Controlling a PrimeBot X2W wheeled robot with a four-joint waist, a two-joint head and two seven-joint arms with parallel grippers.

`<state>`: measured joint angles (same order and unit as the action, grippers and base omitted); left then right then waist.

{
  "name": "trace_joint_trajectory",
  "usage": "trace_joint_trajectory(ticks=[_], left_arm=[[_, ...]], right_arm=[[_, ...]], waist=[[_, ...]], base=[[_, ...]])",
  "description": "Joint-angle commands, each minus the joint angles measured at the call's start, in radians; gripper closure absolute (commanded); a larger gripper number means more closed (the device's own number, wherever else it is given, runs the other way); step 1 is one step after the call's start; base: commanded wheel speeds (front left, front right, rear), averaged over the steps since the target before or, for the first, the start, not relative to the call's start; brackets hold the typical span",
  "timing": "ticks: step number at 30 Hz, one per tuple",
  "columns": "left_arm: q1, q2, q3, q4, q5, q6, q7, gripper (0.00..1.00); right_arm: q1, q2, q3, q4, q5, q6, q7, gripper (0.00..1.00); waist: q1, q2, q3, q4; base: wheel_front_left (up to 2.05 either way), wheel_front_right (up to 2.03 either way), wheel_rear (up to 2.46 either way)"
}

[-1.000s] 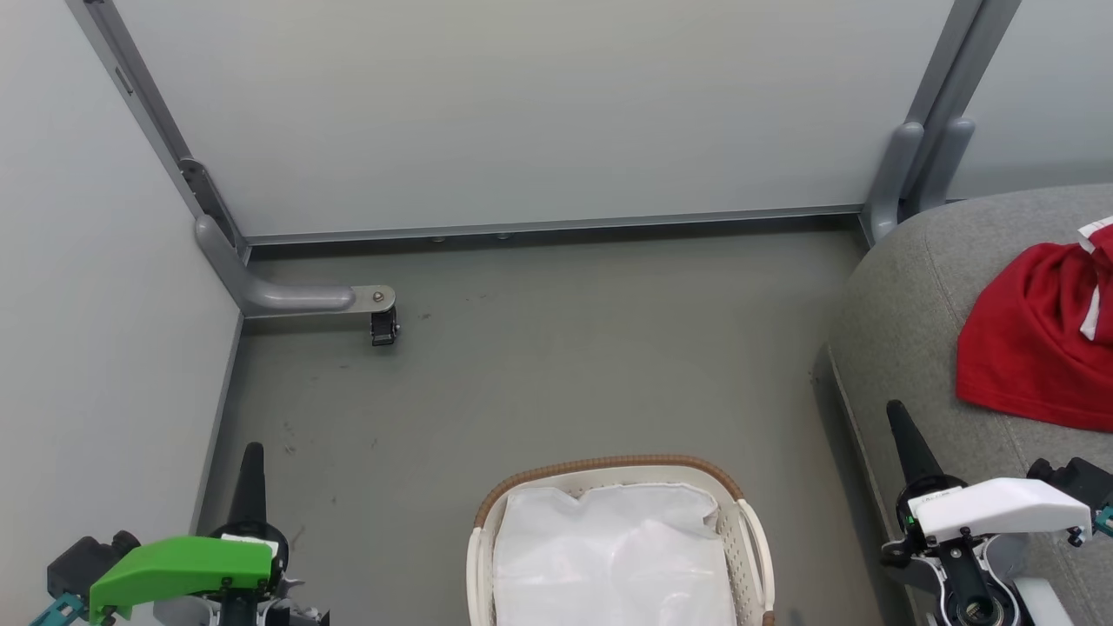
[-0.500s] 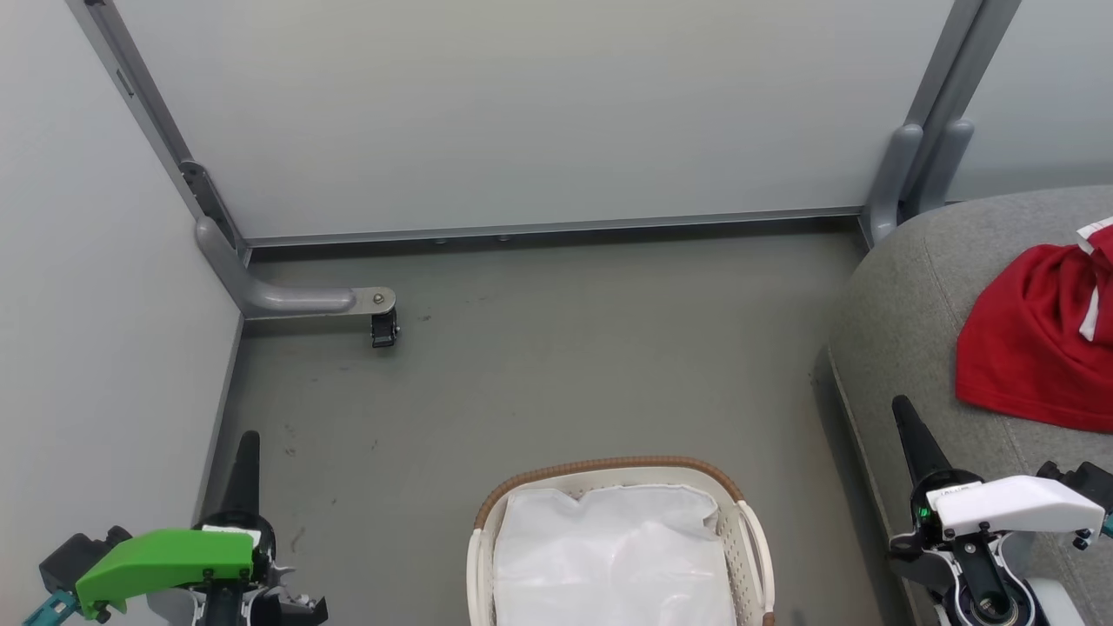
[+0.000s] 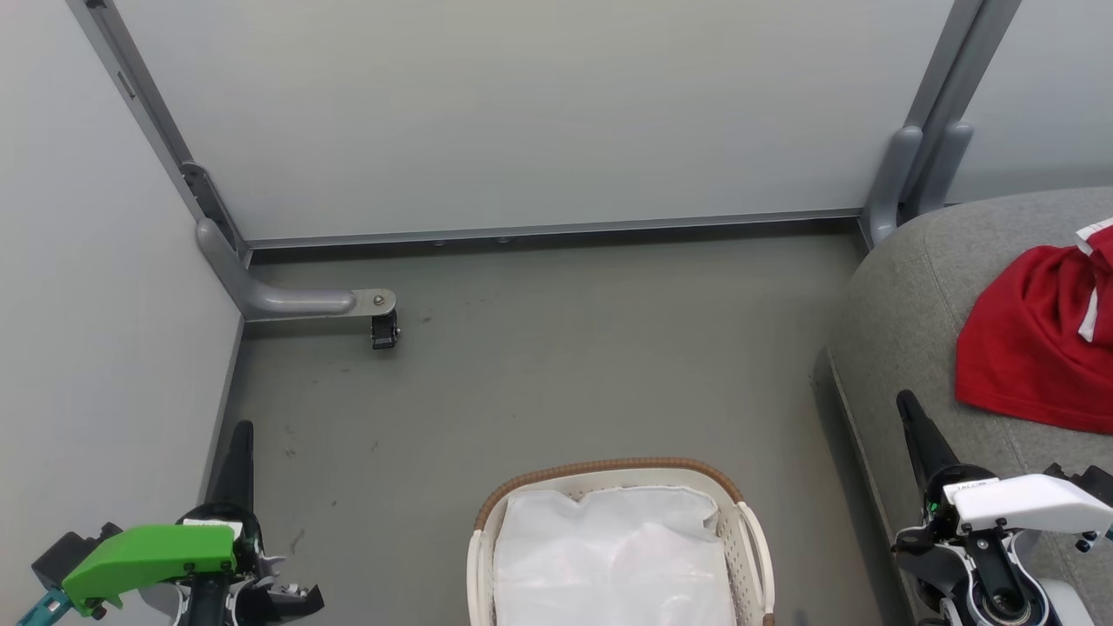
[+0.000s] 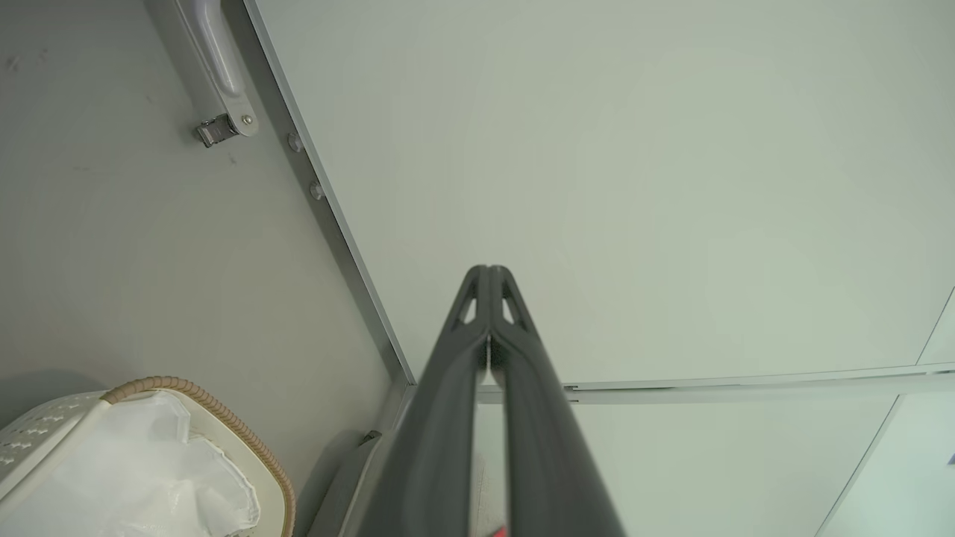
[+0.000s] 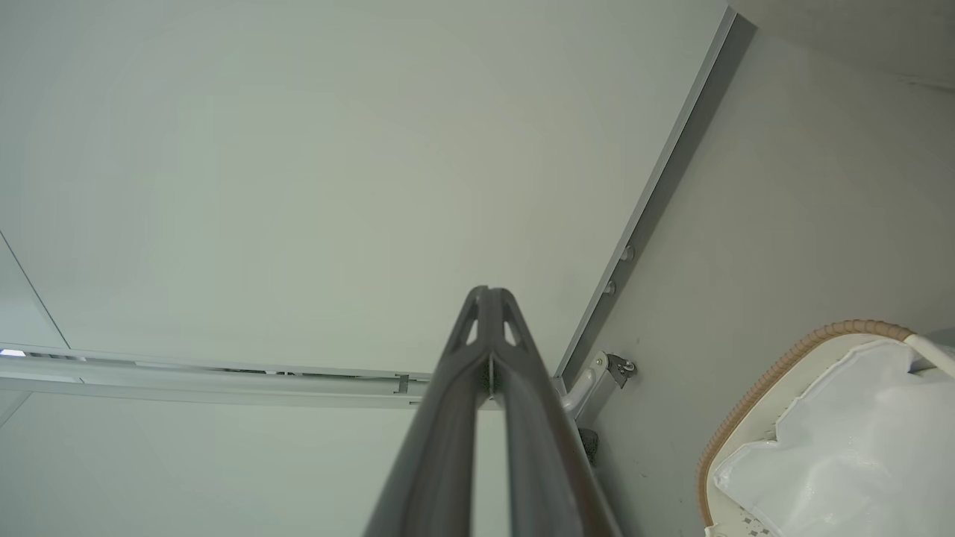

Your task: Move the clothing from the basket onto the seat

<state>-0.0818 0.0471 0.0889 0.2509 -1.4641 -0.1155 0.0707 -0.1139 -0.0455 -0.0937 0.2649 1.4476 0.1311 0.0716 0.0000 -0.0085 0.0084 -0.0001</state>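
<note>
Red clothing (image 3: 1039,335) with white trim lies on the grey seat (image 3: 904,287) at the right edge of the head view. The white basket (image 3: 752,535) with a brown woven rim stands on the floor at bottom centre, and I see just its white cloth liner (image 3: 609,556) inside. The basket (image 4: 246,462) also shows in the left wrist view and the basket (image 5: 753,403) in the right wrist view. My left gripper (image 3: 241,430) is shut and empty at lower left, apart from the basket. My right gripper (image 3: 906,402) is shut and empty at lower right, by the seat's front edge.
Pale partition walls close the space at the back and left. A grey foot with a caster (image 3: 383,329) juts onto the floor from the back-left corner. Another grey post (image 3: 904,174) stands at the back right beside the seat.
Both grippers have shifted a little outward in the head view, still shut. The basket, clothing and seat have not moved.
</note>
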Motion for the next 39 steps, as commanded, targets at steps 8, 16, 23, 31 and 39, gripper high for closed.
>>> trace_joint_trajectory(ticks=[8,16,23,31,39], left_arm=[[-0.025,0.007,0.014,-0.007,-0.068,-0.011,0.020,1.00],[-0.031,0.007,0.022,-0.007,-0.114,-0.015,0.034,1.00],[-0.033,0.007,0.028,-0.007,-0.153,-0.019,0.046,1.00],[-0.032,0.007,0.028,-0.007,-0.150,-0.018,0.047,1.00],[-0.032,0.007,0.028,-0.007,-0.150,-0.018,0.047,1.00]], right_arm=[[0.007,-0.007,-0.012,-0.014,0.073,-0.001,0.020,1.00],[0.009,-0.007,-0.018,-0.019,0.126,-0.001,0.035,1.00],[0.011,-0.008,-0.023,-0.024,0.169,-0.001,0.046,1.00],[0.011,-0.007,-0.023,-0.023,0.167,-0.001,0.045,1.00],[0.011,-0.007,-0.023,-0.023,0.167,-0.001,0.045,1.00]], waist=[[0.0000,0.0075,-0.002,0.000],[0.0000,0.0080,-0.004,0.000],[0.0000,0.0085,-0.005,0.000],[0.0000,0.0085,-0.005,0.000],[0.0000,0.0085,-0.005,0.000]], base=[[0.00,0.00,0.00],[0.00,0.00,0.00],[0.00,0.00,0.00],[0.00,0.00,0.00],[0.00,0.00,0.00]])
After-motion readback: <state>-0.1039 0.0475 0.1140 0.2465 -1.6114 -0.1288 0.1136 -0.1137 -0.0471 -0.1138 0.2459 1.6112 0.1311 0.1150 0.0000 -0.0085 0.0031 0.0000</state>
